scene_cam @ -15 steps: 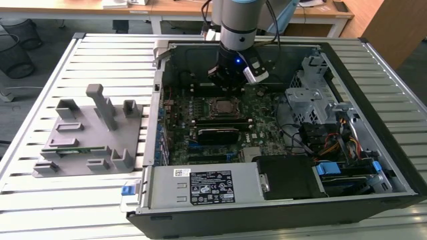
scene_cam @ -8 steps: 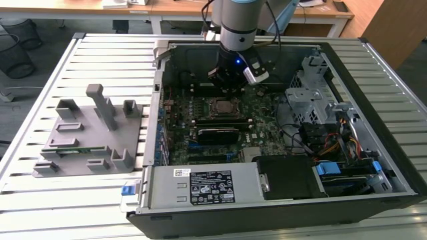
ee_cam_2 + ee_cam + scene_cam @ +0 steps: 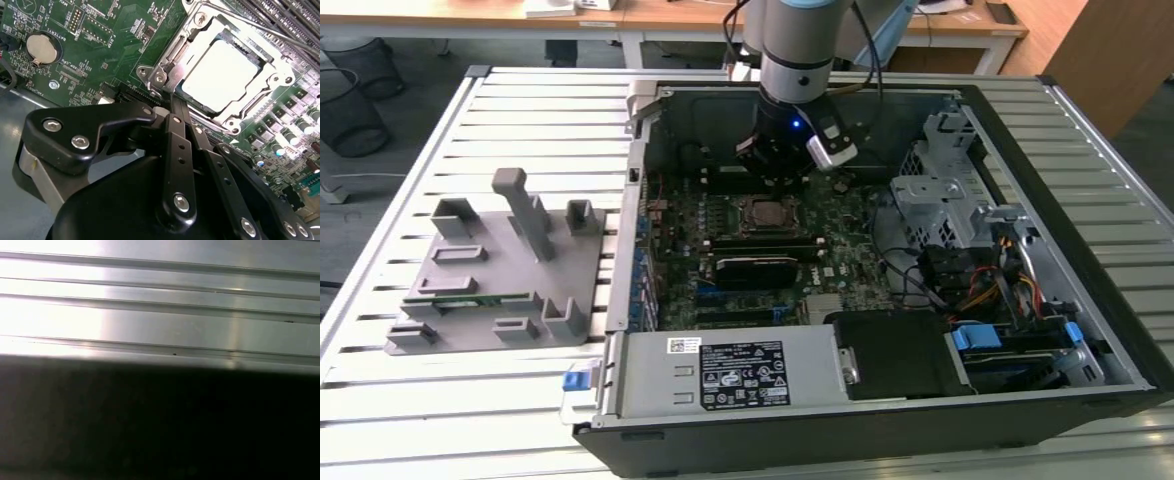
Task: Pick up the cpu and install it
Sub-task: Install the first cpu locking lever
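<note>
Over the open computer case [image 3: 881, 240] on the slatted counter [image 3: 520, 110], the gripper [image 3: 781, 178] hangs just above the motherboard [image 3: 761, 250]. Second wrist view shows the fingers [image 3: 176, 107] pressed together, nothing between them, tips right by the corner of the socket frame [image 3: 165, 65]. The cpu [image 3: 222, 75] sits flat inside that socket, silvery top up. Grey plastic fixture [image 3: 494, 270] sits on the counter, well apart toward the exterior view's left.
</note>
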### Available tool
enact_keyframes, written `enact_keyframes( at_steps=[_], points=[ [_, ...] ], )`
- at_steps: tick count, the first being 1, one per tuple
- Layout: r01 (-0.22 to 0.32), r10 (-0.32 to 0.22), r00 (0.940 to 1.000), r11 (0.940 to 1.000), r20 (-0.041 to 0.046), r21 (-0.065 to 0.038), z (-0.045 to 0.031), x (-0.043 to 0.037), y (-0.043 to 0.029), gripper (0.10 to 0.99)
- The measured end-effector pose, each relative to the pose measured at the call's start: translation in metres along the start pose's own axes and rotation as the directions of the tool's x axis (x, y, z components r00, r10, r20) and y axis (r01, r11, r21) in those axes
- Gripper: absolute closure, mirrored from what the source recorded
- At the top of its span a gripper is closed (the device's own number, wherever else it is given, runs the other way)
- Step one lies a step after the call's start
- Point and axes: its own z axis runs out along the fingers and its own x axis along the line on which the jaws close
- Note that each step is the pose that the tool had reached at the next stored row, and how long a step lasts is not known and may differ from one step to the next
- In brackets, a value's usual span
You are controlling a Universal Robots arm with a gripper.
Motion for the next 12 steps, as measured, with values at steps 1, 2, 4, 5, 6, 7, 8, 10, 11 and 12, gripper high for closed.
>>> enact_keyframes(
  at_steps=[1,2,4,5,6,7,8,10,11,12],
  points=[
    [0.0,0.0,1.0,1.0,0.0003,-0.006,0.0,0.0,0.0,0.98],
    [0.0,0.0,1.0,0.9999,0.0004,-0.012,0.0,0.0,0.0,0.98],
    [0.0,0.0,1.0,0.9996,0.0015,-0.028,0.0003,0.0,0.0001,0.98],
    [0.0,0.0,1.0,0.9994,0.002,-0.035,0.0002,0.0,0.0001,0.98],
    [0.0,0.0,1.0,0.9992,0.0021,-0.04,0.0002,0.0,0.0001,0.98],
    [0.0,0.0,1.0,0.9991,0.0024,-0.042,-0.0001,0.0,0.0001,0.98],
    [0.0,0.0,1.0,0.9991,0.0031,-0.043,-0.0009,-0.0001,0.0004,0.98],
    [0.0,0.0,1.0,0.9991,0.0022,-0.042,-0.005,0.0,0.0003,0.98],
    [0.0,0.0,1.0,0.9991,0.0023,-0.042,-0.0073,0.0,0.0004,0.98],
    [0.0,0.0,1.0,0.9991,0.0023,-0.042,-0.0096,0.0,0.0004,0.98]
  ],
)
